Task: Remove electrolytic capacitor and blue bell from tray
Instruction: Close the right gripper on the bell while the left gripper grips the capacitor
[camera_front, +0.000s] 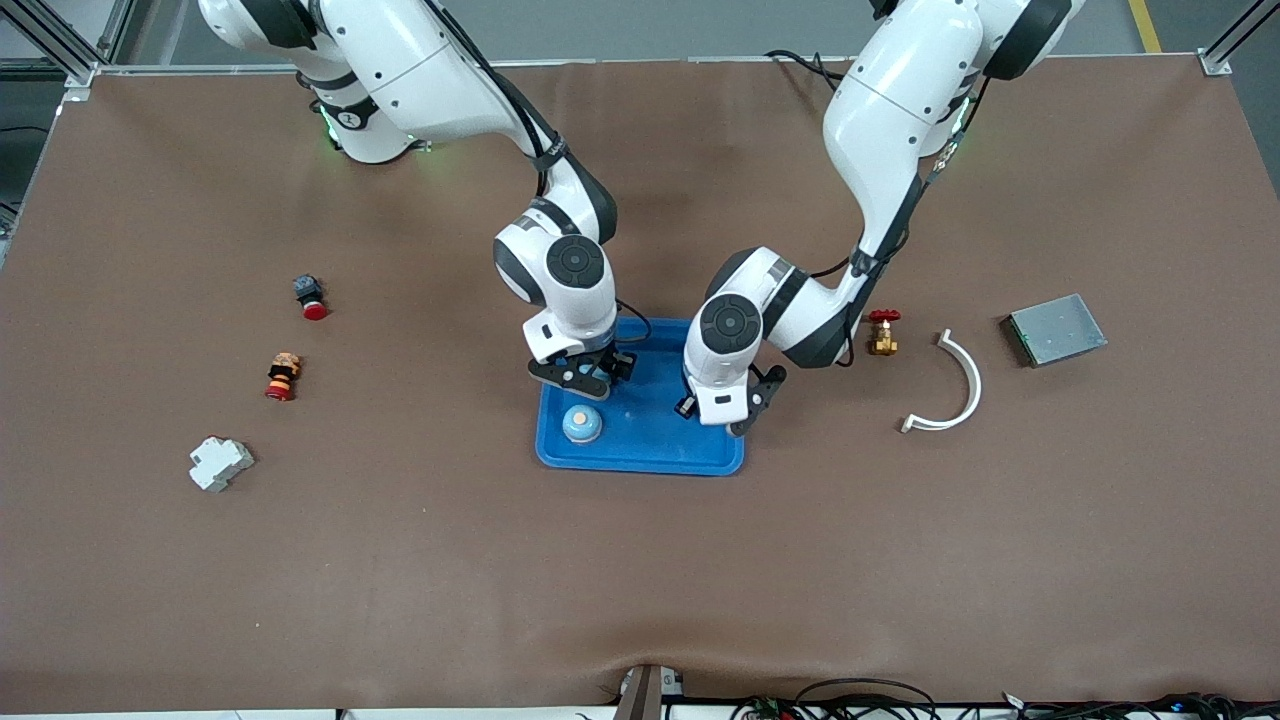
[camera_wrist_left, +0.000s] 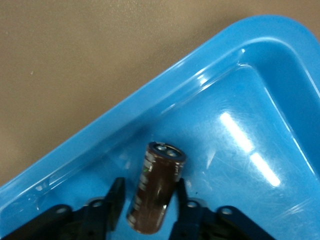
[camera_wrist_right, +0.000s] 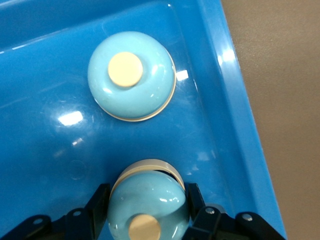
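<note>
Both parts lie in the tray (camera_front: 640, 445) near the surface's middle. The left gripper (camera_wrist_left: 147, 210) is closing its jaws across the electrolytic capacitor (camera_wrist_left: 156, 187), a smooth, rigid, light cylinder; a mid-body grip looks soundest, since it may roll. The right gripper (camera_wrist_right: 147, 210) has its jaws closed on a blue bell (camera_wrist_right: 147, 200), a glossy dome likely to slip; a second bell (camera_wrist_right: 131, 76) sits beside it.

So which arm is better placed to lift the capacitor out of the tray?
Left. Its claw is closing on the capacitor in the tray; the right claw is shut on a blue bell.
</note>
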